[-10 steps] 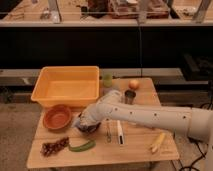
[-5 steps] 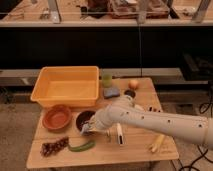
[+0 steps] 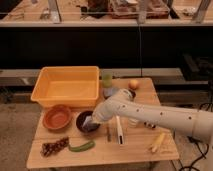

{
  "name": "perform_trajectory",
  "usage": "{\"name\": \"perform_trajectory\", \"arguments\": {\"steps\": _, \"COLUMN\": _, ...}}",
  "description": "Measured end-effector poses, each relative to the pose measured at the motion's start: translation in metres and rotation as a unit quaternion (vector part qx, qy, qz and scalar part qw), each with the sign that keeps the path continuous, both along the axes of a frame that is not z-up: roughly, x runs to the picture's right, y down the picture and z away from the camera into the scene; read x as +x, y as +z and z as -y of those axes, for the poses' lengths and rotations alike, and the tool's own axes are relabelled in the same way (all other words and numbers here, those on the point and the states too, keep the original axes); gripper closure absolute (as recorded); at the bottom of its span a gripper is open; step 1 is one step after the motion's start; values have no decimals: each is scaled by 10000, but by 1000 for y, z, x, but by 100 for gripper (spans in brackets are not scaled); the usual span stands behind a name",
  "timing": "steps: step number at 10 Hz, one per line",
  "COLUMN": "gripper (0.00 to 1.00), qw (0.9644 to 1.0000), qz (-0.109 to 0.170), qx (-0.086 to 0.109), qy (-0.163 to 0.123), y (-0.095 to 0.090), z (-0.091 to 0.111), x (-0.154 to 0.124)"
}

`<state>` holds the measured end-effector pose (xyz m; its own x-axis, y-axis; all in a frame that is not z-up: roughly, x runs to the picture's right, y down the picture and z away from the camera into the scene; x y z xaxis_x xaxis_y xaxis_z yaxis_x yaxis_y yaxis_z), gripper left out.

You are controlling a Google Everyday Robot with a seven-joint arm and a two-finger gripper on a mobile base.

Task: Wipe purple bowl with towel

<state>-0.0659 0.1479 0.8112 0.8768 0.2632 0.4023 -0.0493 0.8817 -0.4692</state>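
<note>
Robot arm (image 3: 150, 116), white and jointed, reaches in from the right edge across a wooden tabletop (image 3: 135, 150), its gripper (image 3: 93, 120) lowered into the purple bowl (image 3: 80, 120) near the front left of the surface. A pale grey-blue towel (image 3: 88, 123) shows at the gripper's tip, lying against the bowl's dark inside. Whether the jaws are clenched on the cloth or merely pressing it cannot be told from this angle. The purple bowl stands upright just beside an orange-brown bowl (image 3: 57, 118) on its left. Both sit in front of a big yellow tub (image 3: 39, 92) that fills the back left corner. Behind the arm are a green cup (image 3: 106, 80) and a round orange fruit (image 3: 133, 84). Nearer the front edge lie a green vegetable (image 3: 81, 146), a brown lumpy item (image 3: 54, 147), a long white object (image 3: 119, 132) and a pale yellow piece (image 3: 157, 142), all apart from the purple bowl.
</note>
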Motion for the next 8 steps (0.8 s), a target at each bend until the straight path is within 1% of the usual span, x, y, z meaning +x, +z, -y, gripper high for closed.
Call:
{"name": "perform_trajectory", "arguments": {"steps": 2, "gripper": 100, "qw": 9999, "qz": -100, "qx": 71, "qy": 58, "y": 9, "z": 12, "x": -11}}
{"name": "perform_trajectory", "arguments": {"steps": 3, "gripper": 100, "qw": 9998, "qz": -117, "qx": 113, "qy": 90, "y": 13, "z": 18, "x": -23}}
{"name": "perform_trajectory", "arguments": {"steps": 5, "gripper": 100, "qw": 9998, "qz": -70, "qx": 159, "qy": 108, "y": 10, "z": 20, "x": -40}}
{"name": "perform_trajectory", "arguments": {"steps": 6, "gripper": 100, "qw": 9998, "qz": 26, "qx": 134, "qy": 150, "y": 4, "z": 18, "x": -48}}
{"name": "perform_trajectory", "arguments": {"steps": 8, "gripper": 100, "qw": 9996, "qz": 214, "qx": 99, "qy": 162, "y": -7, "z": 15, "x": -50}}
